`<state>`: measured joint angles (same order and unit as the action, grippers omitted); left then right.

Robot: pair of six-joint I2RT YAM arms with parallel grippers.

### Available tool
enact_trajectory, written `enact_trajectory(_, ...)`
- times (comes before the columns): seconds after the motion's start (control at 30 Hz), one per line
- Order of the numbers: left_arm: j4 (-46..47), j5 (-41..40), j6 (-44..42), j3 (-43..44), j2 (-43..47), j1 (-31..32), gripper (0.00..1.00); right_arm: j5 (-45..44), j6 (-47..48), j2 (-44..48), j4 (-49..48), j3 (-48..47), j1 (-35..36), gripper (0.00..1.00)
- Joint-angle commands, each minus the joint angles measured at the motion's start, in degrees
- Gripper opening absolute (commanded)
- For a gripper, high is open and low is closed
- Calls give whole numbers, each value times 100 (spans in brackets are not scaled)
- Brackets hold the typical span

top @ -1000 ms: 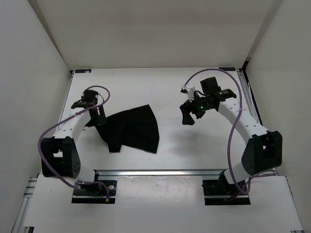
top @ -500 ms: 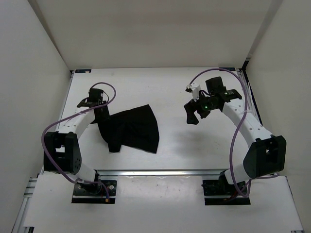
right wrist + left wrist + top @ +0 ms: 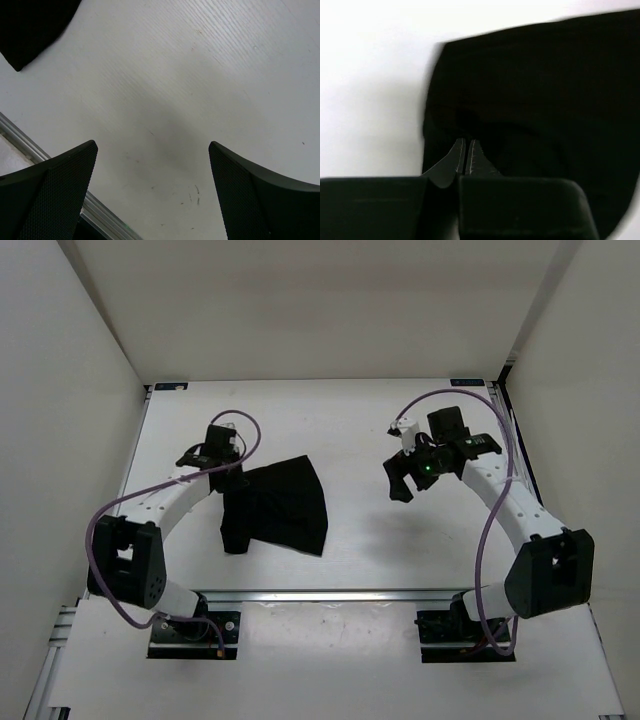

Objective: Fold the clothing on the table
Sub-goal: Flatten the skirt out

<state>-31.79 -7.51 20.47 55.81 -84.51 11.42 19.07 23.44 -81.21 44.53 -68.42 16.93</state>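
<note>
**Left pinch at clothing edge**

Clothing (image 3: 285,505) lies left of worktop (image 3: 340,420) centre, toward the near edge; left fingers (image 3: 466,154) clenched on its left edge; right fingers (image 3: 399,483) released, over the worktop right of centre.

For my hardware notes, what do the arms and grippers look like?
The left arm and right arm have white links, black joint housings and looping purple cables. The left gripper and right gripper are black; a green light glows near the right one.

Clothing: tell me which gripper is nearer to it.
Left. The left gripper sits on the clothing at its upper left edge; the right gripper hangs apart, well to its right.
</note>
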Motion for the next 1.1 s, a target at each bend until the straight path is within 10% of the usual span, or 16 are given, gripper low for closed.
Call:
enact_trajectory(0.0, 822, 733, 640, 192, 383, 746, 0, -114, -278, 403, -322, 241, -189, 97)
enact_trajectory(0.57, 3741, 2185, 3295, 4911, -2130, 3314, 0, -1168, -1420, 1687, -1324, 963, -462, 97)
enact_trajectory(1.07, 4331, 997, 3727, 3480, -637, 2742, 0, -914, -1175, 1714, -1483, 875, -708, 95)
